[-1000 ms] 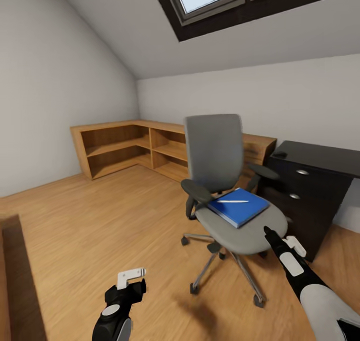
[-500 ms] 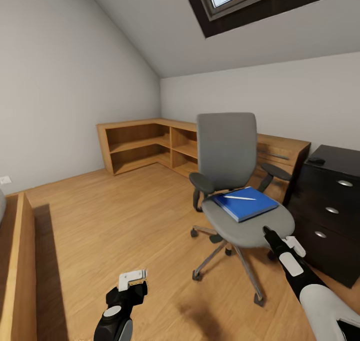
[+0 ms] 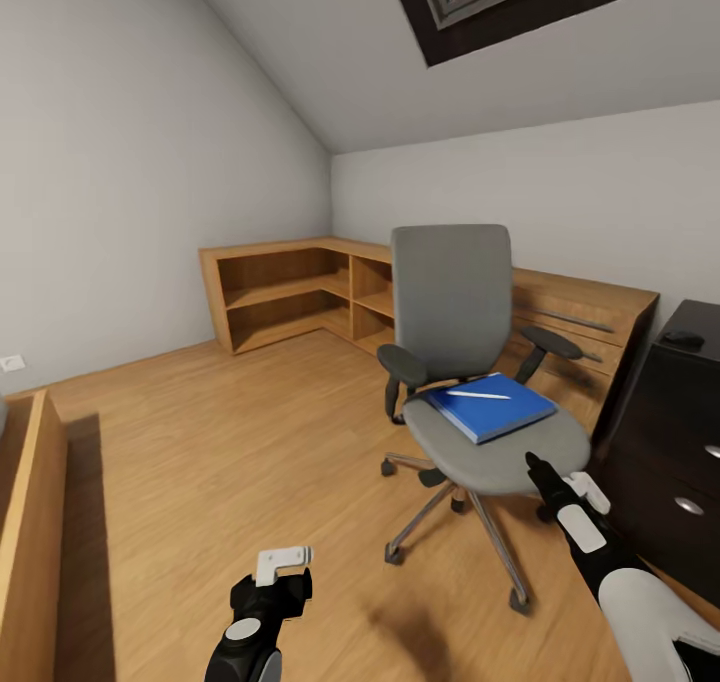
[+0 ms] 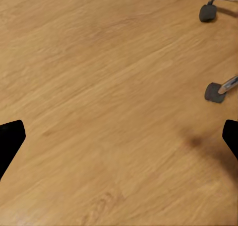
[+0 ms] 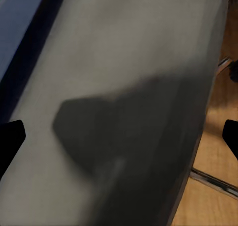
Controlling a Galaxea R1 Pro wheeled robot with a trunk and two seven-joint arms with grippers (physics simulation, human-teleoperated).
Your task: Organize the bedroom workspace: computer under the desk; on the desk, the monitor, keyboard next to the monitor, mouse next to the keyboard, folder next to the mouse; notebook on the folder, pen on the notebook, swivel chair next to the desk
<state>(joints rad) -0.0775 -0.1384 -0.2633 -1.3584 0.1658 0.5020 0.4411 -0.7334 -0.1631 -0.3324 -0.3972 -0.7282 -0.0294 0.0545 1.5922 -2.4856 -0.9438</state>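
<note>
The blue folder point(image 3: 490, 408), with a pen point(image 3: 478, 395) on top, lies on the swivel chair point(image 3: 470, 362) at frame centre. The right gripper point(image 3: 548, 482) hovers wide open, empty, over the seat's front edge as the chair moves along with the robot; the left gripper point(image 3: 275, 587) hangs open, idle, lower left.

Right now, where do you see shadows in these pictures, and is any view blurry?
Head view: sharp, evenly lit; a soft shadow lies on the wooden floor under the swivel chair. Right wrist view: a dark shadow falls across the grey seat, and the picture is soft, with the folder a blur at the edge. Left wrist view: a faint dark patch on the floor beside a caster.
</note>
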